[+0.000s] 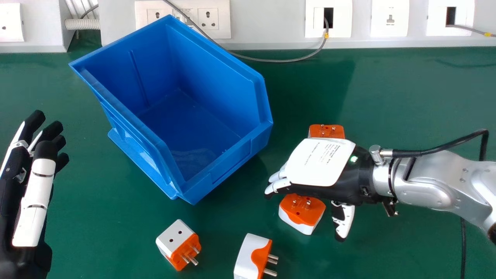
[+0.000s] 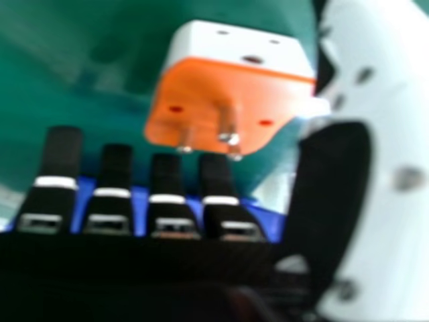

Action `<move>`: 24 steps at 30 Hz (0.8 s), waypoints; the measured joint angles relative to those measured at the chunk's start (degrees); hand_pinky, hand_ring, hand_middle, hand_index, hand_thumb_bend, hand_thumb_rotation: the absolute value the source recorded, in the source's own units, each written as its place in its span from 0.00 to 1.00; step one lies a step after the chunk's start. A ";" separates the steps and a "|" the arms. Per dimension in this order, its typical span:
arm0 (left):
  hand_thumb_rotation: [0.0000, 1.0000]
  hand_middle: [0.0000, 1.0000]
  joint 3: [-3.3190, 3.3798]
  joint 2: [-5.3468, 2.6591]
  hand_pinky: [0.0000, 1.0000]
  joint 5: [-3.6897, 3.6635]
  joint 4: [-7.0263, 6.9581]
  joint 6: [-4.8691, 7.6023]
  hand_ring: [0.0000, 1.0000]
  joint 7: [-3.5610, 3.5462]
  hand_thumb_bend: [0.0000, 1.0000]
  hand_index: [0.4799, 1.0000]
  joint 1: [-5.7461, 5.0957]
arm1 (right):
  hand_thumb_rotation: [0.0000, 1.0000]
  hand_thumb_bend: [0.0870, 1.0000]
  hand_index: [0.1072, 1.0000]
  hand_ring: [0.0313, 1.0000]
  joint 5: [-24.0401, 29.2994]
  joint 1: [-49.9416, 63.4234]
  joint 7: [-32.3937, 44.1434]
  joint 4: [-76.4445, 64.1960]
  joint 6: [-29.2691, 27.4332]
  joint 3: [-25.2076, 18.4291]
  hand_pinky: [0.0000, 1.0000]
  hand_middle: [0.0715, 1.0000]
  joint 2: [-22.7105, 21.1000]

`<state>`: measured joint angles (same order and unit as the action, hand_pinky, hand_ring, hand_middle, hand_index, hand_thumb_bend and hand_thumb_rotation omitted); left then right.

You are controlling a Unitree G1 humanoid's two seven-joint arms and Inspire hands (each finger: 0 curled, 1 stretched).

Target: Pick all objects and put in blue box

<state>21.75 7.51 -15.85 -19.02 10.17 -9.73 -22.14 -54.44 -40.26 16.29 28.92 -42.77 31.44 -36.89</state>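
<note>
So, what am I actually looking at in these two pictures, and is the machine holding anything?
This is a humanoid robot with two human-like hands. One picture looks forward and down from its head; the other comes from a camera at its right hand, with its own fingertips and thumb in view.

On the green surface stands a blue box. Two orange-and-white plug adapters lie nearest us, a left one and a right one. A third adapter sits partly under the right hand, and a fourth pokes out just beyond it.

The left hand is open at the side. I see nothing firmly held.
</note>
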 measured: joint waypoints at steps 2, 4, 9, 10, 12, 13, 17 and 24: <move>0.76 0.91 0.00 0.00 0.91 0.01 -0.11 0.00 0.91 0.01 0.57 0.85 0.01 | 0.14 0.69 0.82 0.84 -0.08 0.00 -0.01 0.00 0.63 0.19 0.70 0.86 0.16; 0.76 0.91 0.01 0.00 0.91 0.01 -0.12 0.00 0.91 0.04 0.57 0.85 0.02 | 0.15 0.70 0.82 0.84 -0.28 0.01 -0.12 0.00 0.94 0.36 0.70 0.86 0.20; 0.75 0.91 0.07 0.01 0.89 0.02 -0.11 0.04 0.91 0.03 0.57 0.85 0.18 | 0.15 0.72 0.82 0.84 -0.19 0.01 -0.19 0.75 0.91 0.42 0.70 0.86 0.58; 0.75 0.91 0.11 0.01 0.89 0.03 -0.11 0.06 0.91 0.03 0.58 0.85 0.21 | 0.14 0.72 0.81 0.84 -0.19 0.01 -0.29 1.16 0.90 0.42 0.70 0.86 0.72; 0.75 0.91 0.20 0.01 0.89 0.06 -0.11 0.09 0.91 0.03 0.58 0.85 0.30 | 0.14 0.72 0.81 0.84 -0.16 0.01 -0.48 2.11 0.94 0.43 0.70 0.86 0.96; 0.75 0.91 0.27 0.01 0.89 0.08 -0.11 0.09 0.91 0.04 0.58 0.85 0.33 | 0.13 0.72 0.81 0.84 -0.15 0.03 -0.47 2.36 0.96 0.43 0.70 0.86 1.01; 0.75 0.91 0.42 0.01 0.88 0.20 -0.11 0.09 0.91 0.10 0.58 0.85 0.50 | 0.12 0.72 0.82 0.84 -0.12 0.03 -0.46 2.64 1.17 0.44 0.71 0.87 1.27; 0.74 0.91 0.43 0.02 0.87 0.49 -0.12 0.08 0.91 0.24 0.58 0.85 0.97 | 0.12 0.71 0.81 0.84 -0.32 0.03 -1.32 2.78 2.18 1.12 0.71 0.86 1.64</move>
<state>22.18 7.52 -15.35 -19.14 10.26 -9.49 -21.16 -54.76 -40.23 14.97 31.70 -40.59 32.57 -35.25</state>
